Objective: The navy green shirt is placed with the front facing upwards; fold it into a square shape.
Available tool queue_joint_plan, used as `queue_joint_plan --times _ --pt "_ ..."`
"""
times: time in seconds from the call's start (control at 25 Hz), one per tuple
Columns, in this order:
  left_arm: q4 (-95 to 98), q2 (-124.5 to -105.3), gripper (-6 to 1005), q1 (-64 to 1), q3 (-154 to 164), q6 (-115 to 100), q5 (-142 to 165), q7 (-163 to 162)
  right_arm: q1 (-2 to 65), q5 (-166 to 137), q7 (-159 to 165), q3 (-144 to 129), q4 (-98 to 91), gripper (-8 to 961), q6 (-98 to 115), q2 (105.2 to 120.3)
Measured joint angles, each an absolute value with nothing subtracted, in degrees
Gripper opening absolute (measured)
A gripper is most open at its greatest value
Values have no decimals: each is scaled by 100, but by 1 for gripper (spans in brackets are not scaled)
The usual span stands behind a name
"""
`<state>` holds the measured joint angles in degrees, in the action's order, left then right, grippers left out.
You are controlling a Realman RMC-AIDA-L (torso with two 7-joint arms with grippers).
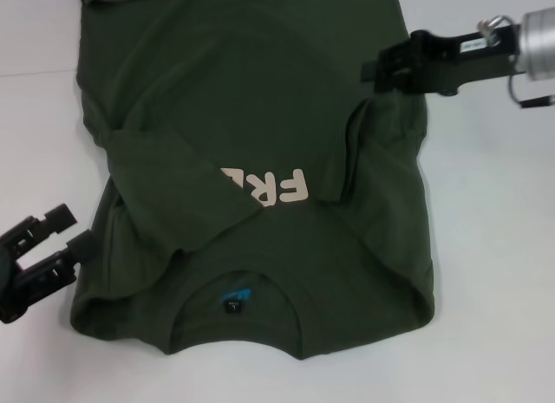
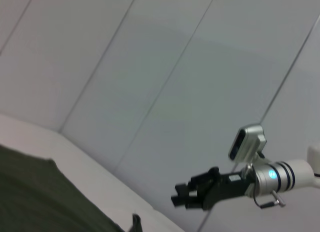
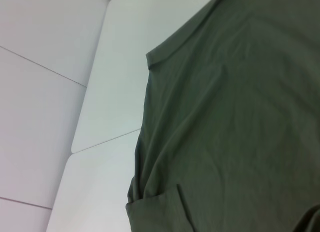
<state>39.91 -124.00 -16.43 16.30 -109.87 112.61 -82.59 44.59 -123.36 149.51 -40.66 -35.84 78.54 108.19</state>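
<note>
The navy green shirt (image 1: 260,117) lies on the white table (image 1: 494,247), front up, collar (image 1: 238,312) nearest me with a blue label inside. Its left side is folded inward over part of the cream chest print (image 1: 269,185). The right sleeve is bunched in at the side (image 1: 381,130). My left gripper (image 1: 74,231) hovers open above the table just off the shirt's left shoulder, holding nothing. My right gripper (image 1: 381,69) hovers open over the shirt's right edge, raised and empty; it also shows in the left wrist view as the right gripper (image 2: 177,194). The right wrist view shows shirt cloth (image 3: 230,117).
Bare white table (image 3: 100,122) surrounds the shirt on both sides and near the front edge. A pale panelled wall (image 2: 165,67) stands behind the table. The shirt's hem runs out of the head view at the far end.
</note>
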Motion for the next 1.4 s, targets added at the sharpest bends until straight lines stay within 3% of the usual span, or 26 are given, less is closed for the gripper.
queue_joint_plan --times 0.76,1.16,1.4 --pt "4095 -12392 756 -2027 2465 -11039 11616 -9539 4373 -13244 14777 -4325 -4316 335 8821 10709" --pt "4138 -12384 749 -2029 2417 -11045 11577 -9578 4637 -13806 15031 -4642 -3696 334 8295 11092" --pt "4172 -12383 749 -2015 2298 -11031 11574 -9580 4722 -13907 15031 -4728 -3358 334 7939 11166"
